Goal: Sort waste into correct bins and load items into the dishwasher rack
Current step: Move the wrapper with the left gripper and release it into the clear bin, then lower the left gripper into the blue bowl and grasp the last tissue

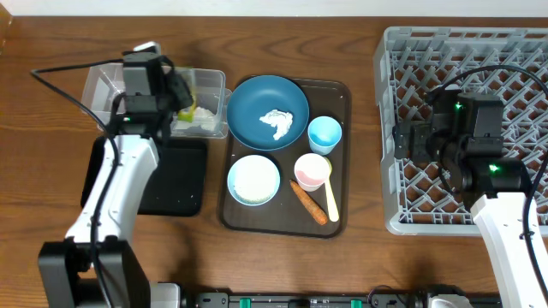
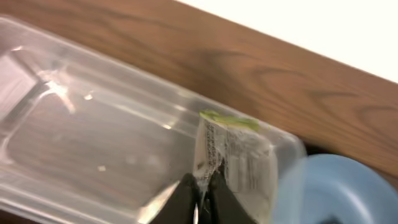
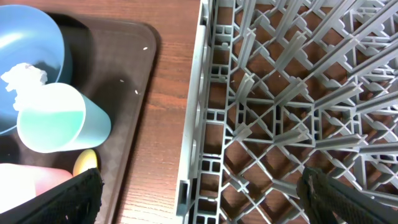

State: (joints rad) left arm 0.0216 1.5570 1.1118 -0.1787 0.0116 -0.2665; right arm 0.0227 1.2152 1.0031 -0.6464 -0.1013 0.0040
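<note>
My left gripper (image 2: 202, 194) is shut on the edge of a white and yellow-green wrapper (image 2: 235, 155) and holds it over the right end of the clear tub (image 2: 93, 124); the overhead view shows the wrapper (image 1: 197, 115) in the tub (image 1: 101, 84). The black tray bin (image 1: 178, 181) lies in front of the tub. The dark blue bowl (image 1: 257, 101) holds a crumpled white wrapper (image 1: 278, 122). The light blue cup (image 1: 324, 134), pink cup (image 1: 312, 171), small white bowl (image 1: 253, 180), carrot piece (image 1: 306, 202) and pale yellow spoon (image 1: 331, 201) sit beside it. My right gripper (image 3: 208, 199) is open over the left edge of the grey rack (image 3: 280, 93).
The dishes stand on a dark brown serving tray (image 1: 342, 90) at the table's middle. The grey rack (image 1: 514, 51) fills the right side, with a strip of bare wood between it and the tray. The left arm (image 1: 128, 171) reaches over the black tray.
</note>
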